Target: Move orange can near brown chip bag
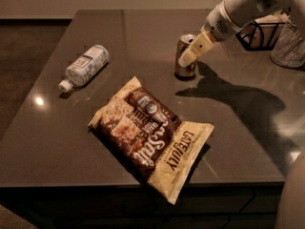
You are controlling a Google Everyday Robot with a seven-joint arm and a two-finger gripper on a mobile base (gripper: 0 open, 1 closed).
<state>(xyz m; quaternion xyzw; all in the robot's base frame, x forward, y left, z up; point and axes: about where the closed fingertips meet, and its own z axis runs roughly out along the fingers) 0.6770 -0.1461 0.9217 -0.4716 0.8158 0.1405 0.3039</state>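
The orange can [181,69] stands upright on the dark table [57,142], towards the back and right of centre. The brown chip bag [150,136] lies flat near the table's front edge, its cream-yellow end over the edge, a short gap in front of the can. My gripper [186,59] reaches in from the upper right on a white arm and is right at the can, its cream tip overlapping the can's upper right side.
A white plastic bottle [86,66] lies on its side at the back left. A black wire holder [257,32] and a clear container [288,49] stand at the far right. The arm's shadow falls right of the can.
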